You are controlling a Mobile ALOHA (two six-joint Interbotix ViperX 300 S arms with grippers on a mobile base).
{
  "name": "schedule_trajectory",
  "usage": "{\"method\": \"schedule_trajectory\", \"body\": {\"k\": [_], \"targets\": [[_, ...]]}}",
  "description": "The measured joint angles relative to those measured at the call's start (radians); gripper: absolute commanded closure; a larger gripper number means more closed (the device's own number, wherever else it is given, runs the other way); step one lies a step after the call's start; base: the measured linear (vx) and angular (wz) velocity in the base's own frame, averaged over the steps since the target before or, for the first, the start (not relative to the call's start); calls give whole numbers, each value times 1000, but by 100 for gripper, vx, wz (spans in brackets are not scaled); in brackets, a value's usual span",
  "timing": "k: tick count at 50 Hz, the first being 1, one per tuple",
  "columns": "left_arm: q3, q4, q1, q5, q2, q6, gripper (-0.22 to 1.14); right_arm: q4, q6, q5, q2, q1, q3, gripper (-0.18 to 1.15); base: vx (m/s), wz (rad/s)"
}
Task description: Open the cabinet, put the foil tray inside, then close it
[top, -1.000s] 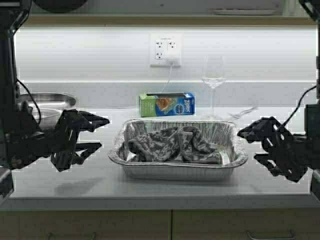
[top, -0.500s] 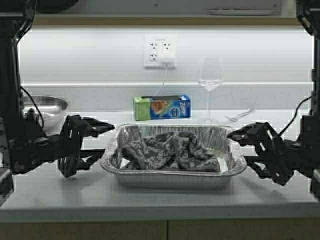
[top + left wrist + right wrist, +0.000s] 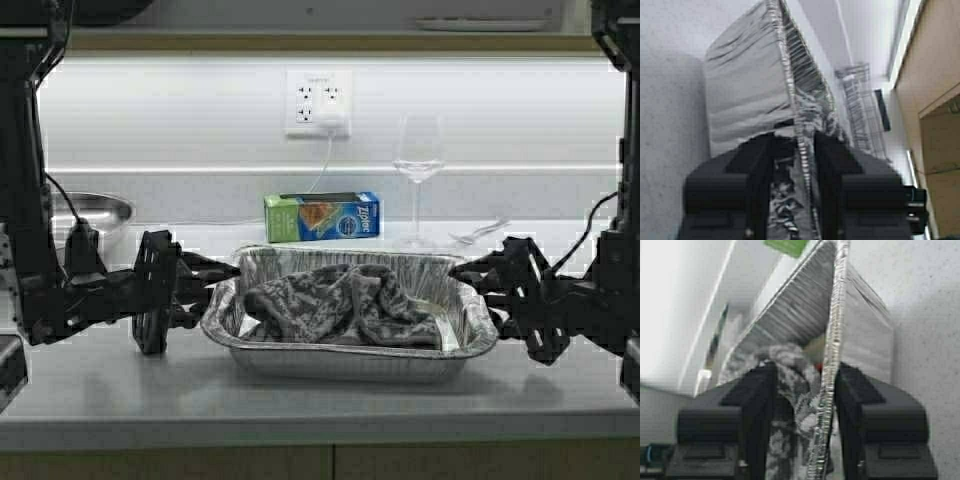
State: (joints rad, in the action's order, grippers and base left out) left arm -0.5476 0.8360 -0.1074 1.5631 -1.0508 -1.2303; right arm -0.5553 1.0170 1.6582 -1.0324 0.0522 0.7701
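Grey speckled countertop (image 3: pixel 120 385) ran the full width before me, with a pale backsplash behind it and a white outlet (image 3: pixel 318 102) on that wall, a plug and cord hanging from it. On the counter, squarely between my two arms, sat the foil tray (image 3: pixel 350 352), its ribbed sides shining, with a grey patterned cloth (image 3: pixel 340 305) heaped inside. My left gripper (image 3: pixel 222 290) stood at the tray's left end with its fingers apart, one inside the rim and one outside, the rolled edge running between them in the left wrist view (image 3: pixel 801 150); I could not tell whether they were pressing on the foil. My right gripper (image 3: pixel 470 290) was at the right end in the same way, fingers spread on either side of the rim (image 3: pixel 832 390), the cloth lying against the inner finger.

Behind the tray lay a green and blue box (image 3: pixel 322 216) printed with the word Ziploc. To its right stood a clear wine glass (image 3: pixel 417 165), upright, and just beyond that a fork (image 3: pixel 480 231) lay flat. At the far left, partly hidden by my left arm, was a round steel bowl (image 3: pixel 95 212).
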Motion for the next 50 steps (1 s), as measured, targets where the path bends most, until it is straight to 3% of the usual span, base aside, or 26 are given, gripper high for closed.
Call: {"method": "schedule_trajectory", "body": {"k": [2,4,11,28,50], "targets": [[2,8,2,-3,2,-6,98,-9,3,2,0,-5,0,100,0,0],[0,11,3,-3,2,-9,104,-15,3,0,0,-6,0,106,0,0],[-23,-2,3,-6,6,-8,85,-25,11,2,0,-8,14,83,0,0],[-272,-46,2,-11,198,-12,88,-48,34,2,210,-3,253,88,0,0],[-635,-103,3,-176,782,-75,88,-78,100,2,549,29,488,88,0,0]]}}
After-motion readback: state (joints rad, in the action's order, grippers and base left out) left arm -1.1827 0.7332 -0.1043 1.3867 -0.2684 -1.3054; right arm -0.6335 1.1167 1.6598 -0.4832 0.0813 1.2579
